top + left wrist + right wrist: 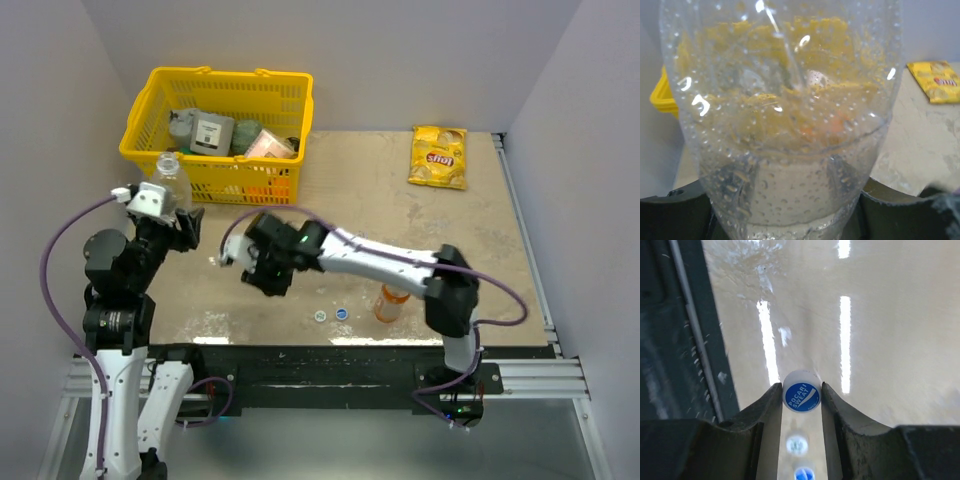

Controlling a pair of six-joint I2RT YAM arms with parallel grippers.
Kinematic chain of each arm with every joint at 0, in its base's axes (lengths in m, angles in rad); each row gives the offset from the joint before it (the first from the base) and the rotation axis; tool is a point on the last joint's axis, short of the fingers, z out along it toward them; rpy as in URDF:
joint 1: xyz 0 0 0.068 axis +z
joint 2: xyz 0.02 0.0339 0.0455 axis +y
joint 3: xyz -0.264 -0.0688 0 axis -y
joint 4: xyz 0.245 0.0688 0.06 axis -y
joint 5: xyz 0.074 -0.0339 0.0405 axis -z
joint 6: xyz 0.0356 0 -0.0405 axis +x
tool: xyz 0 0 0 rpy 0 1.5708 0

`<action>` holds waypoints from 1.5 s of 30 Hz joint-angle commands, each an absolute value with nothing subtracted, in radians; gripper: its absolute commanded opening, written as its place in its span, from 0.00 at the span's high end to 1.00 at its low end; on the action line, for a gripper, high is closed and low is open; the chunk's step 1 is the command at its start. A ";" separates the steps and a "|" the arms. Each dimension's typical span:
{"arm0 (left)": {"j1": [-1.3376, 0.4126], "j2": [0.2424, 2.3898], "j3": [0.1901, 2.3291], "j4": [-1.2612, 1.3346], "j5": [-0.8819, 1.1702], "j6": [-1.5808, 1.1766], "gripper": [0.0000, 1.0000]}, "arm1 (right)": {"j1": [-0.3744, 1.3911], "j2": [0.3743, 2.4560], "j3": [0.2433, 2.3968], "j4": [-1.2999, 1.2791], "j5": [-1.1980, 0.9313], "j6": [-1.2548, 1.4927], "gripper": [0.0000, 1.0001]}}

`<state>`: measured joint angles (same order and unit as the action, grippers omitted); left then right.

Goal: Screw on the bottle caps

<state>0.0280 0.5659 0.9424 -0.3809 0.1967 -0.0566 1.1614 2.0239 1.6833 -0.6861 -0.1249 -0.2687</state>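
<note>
Right wrist view: my right claw (801, 390) pinching blue cap (801, 397), holding it above table (880, 340). Left claw (787, 200) clamping clear bottle (785, 100), raised near basket (137, 110), neck looking bare. Judging nothing screwed on yet; two caps (342, 313) lying by orange bottle (392, 302), waiting.

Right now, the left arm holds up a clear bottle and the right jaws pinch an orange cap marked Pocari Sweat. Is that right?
One detail is wrong: the cap pinched by the right gripper is blue, not orange, as the right wrist view shows. The left gripper does hold up a clear bottle.
</note>
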 commanded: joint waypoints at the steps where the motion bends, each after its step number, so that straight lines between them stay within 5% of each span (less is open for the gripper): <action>1: 0.034 0.607 0.925 -0.454 0.561 0.377 1.00 | 0.973 1.709 1.860 -0.857 -0.360 -0.213 1.00; 7: 0.034 0.736 1.014 -0.770 0.678 0.881 1.00 | 0.874 1.438 1.925 -0.872 -0.405 -0.319 1.00; 19: 0.009 0.785 1.160 -0.721 0.801 1.316 1.00 | 0.876 1.163 1.635 -0.709 -0.342 -0.664 1.00; 34: -0.458 1.156 1.537 -0.994 0.270 0.974 1.00 | 0.877 1.253 1.733 -0.604 -0.279 -0.669 1.00; 45: -0.491 1.180 1.586 -1.134 0.219 0.868 1.00 | 0.881 1.249 1.686 -0.617 -0.324 -0.681 1.00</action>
<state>-0.4870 1.2045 1.5295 -1.0939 0.2352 0.9333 0.8768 1.2499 1.6970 -0.6491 -0.3046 -0.6624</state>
